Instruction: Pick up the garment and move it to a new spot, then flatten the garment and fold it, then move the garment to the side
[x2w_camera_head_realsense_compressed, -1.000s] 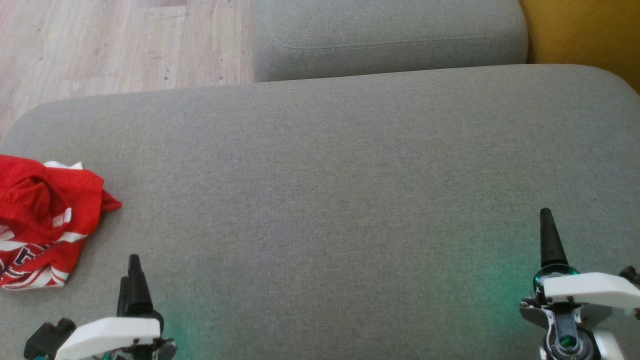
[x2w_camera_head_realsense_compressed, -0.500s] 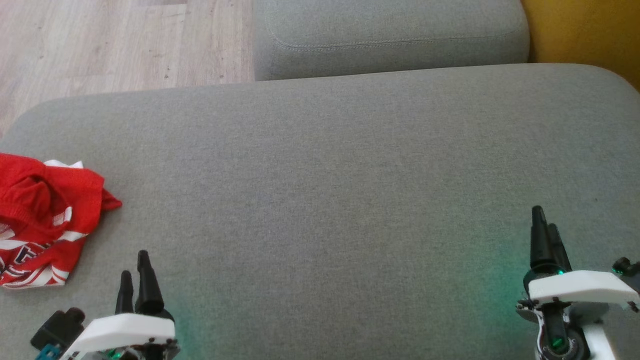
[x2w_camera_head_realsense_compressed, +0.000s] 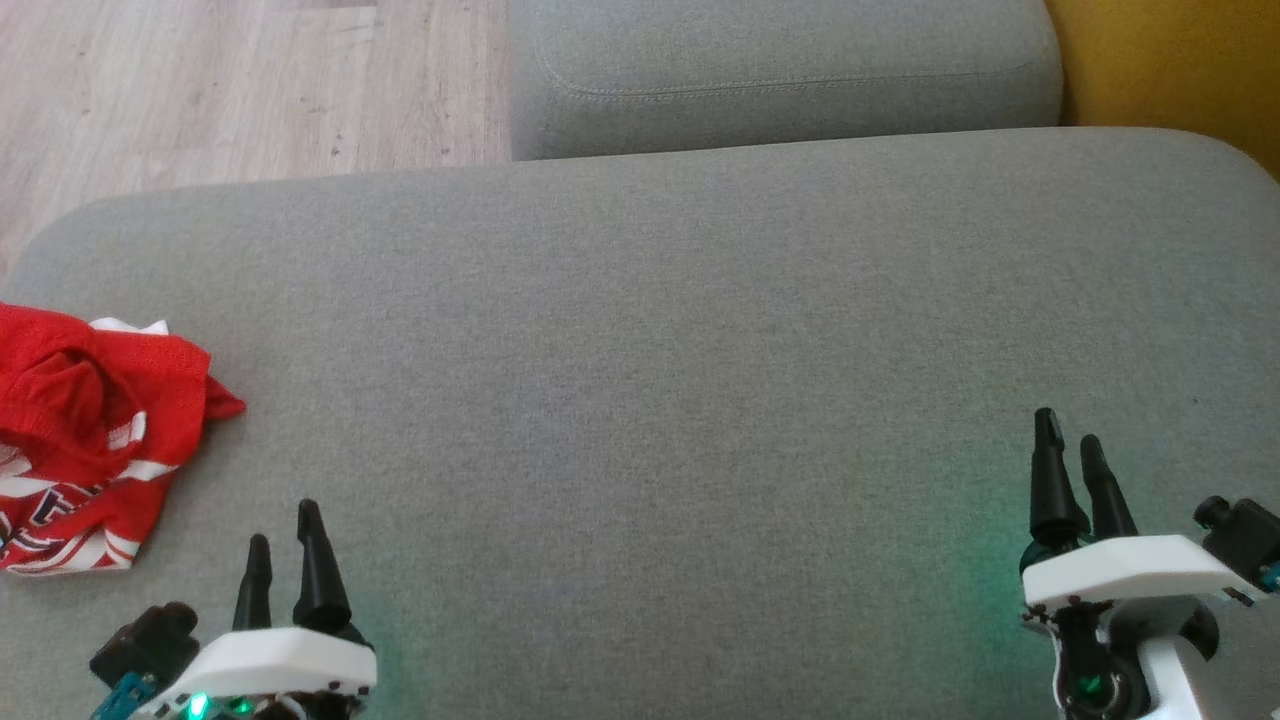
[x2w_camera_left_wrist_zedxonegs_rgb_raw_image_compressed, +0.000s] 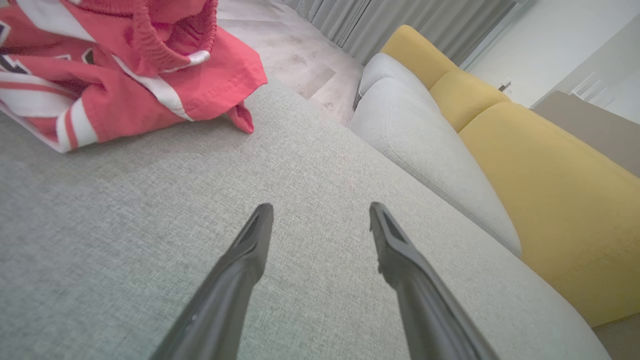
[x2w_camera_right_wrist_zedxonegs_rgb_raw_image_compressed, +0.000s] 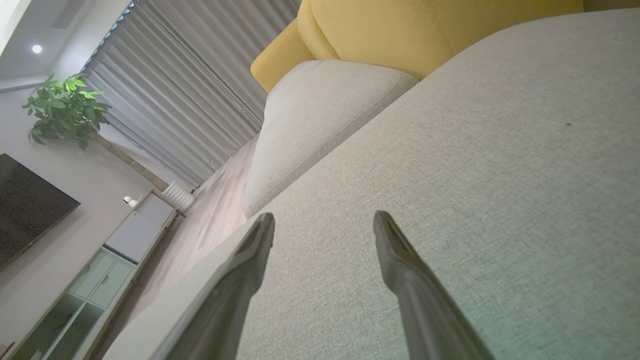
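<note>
The garment, a red knit jersey with white stripes and a ribbed neckline, carries dark lettering edged in white near its lower hem, but the folds hide too much of it to read. It lies crumpled at about nine o'clock in the head view, on the left end of the grey seat cushion, partly cut off by the frame edge. In the left wrist view it bunches at about eleven o'clock, one hemmed corner drooping onto the cushion. The left gripper sits at seven o'clock in the head view, near the garment but apart from it. Its two tapered dark fingers stand spread wide above bare fabric, holding and touching nothing. The right gripper sits at about four o'clock, well apart from the garment, its fingers likewise parted and empty over the cushion. The cushion is a coarse, flat-woven grey cloth with rounded corners. A second grey cushion with a stitched seam lies at twelve o'clock, a mustard-yellow backrest at one o'clock, and pale wood-plank floor at eleven o'clock. A green glow tints the cloth beside each white wrist housing.
</note>
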